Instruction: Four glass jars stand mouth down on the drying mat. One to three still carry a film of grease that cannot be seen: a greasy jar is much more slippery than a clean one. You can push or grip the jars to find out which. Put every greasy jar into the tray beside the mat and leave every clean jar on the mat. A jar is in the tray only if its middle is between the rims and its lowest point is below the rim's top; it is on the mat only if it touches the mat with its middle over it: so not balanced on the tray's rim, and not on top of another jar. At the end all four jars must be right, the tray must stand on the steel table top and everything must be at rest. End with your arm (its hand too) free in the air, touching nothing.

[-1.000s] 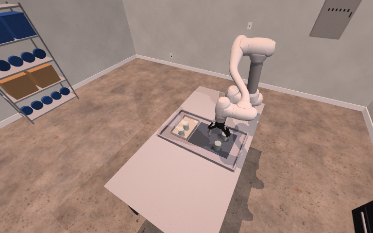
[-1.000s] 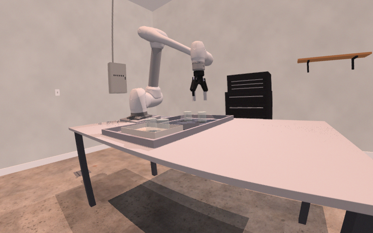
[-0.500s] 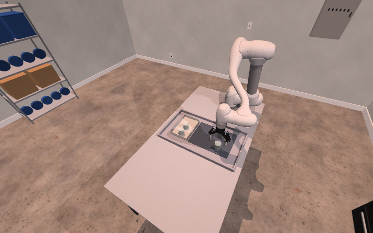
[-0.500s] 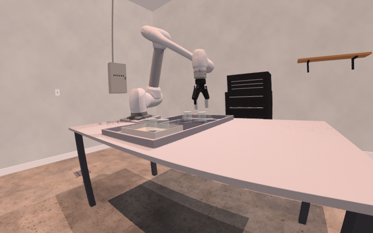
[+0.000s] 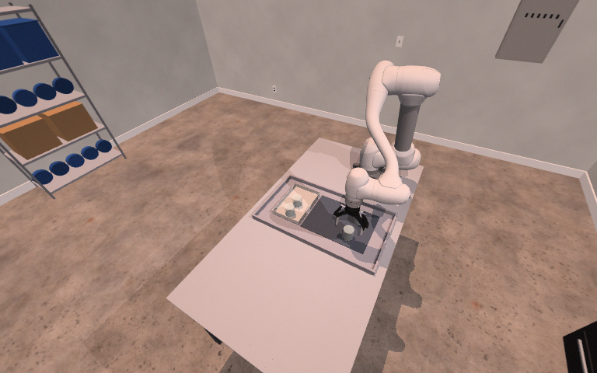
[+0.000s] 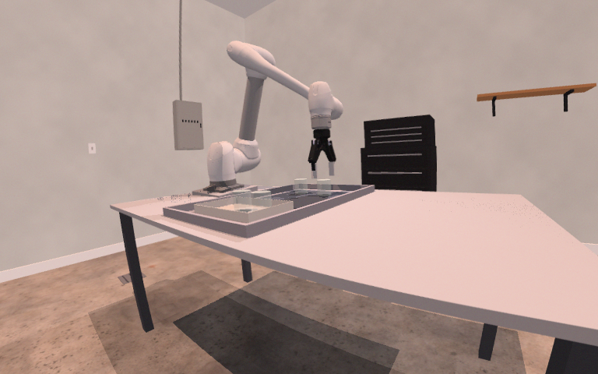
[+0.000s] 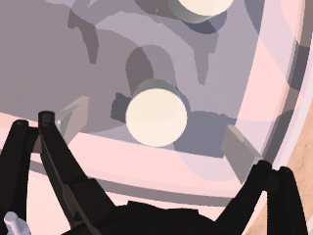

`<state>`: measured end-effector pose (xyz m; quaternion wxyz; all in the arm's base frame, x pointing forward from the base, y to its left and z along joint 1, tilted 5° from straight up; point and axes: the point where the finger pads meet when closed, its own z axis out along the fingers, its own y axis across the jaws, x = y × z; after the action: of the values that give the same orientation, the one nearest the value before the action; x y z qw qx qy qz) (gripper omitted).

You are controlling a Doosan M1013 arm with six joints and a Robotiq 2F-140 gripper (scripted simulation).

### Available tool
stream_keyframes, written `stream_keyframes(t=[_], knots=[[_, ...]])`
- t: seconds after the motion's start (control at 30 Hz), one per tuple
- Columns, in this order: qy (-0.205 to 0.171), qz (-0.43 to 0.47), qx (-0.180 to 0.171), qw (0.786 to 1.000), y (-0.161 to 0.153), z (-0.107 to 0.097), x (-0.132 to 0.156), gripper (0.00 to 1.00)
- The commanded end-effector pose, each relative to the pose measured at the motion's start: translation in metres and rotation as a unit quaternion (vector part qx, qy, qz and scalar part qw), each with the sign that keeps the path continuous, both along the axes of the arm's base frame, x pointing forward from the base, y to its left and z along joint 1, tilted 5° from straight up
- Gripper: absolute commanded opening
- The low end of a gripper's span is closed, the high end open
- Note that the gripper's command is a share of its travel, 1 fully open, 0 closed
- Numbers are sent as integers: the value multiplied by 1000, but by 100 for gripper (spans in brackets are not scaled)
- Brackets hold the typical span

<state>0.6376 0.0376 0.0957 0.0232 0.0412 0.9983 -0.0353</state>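
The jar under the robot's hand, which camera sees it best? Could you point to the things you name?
The wrist view: its pale round end (image 5: 348,229) (image 6: 323,180) (image 7: 156,117) looks big there, between the open gripper's (image 5: 350,224) (image 6: 322,171) (image 7: 156,136) fingers. The top view shows it small, standing on the dark mat (image 5: 323,221) (image 6: 288,200) (image 7: 98,110). The exterior view shows its side, see-through and faint.

pale jar (image 7: 156,117) upright on dark mat (image 7: 98,105), between open fingertips, untouched.

smooth white rounded arm (image 5: 374,101) (image 6: 286,81) casings | plain grey cylindrical link (image 5: 406,125) (image 6: 251,107) | thin ring seams at wrist | black angular gripper (image 5: 350,223) (image 6: 322,169) (image 7: 157,123) linkages | flat pale-grey finger pads (image 6: 331,168)
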Motion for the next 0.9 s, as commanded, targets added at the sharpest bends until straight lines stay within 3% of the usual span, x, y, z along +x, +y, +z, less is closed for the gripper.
stream_keyframes(t=[0.0, 0.87], knots=[[0, -1, -1, 1000, -3, -10, -1, 100], [0, -1, -1, 1000, -5, -48, 1, 100]])
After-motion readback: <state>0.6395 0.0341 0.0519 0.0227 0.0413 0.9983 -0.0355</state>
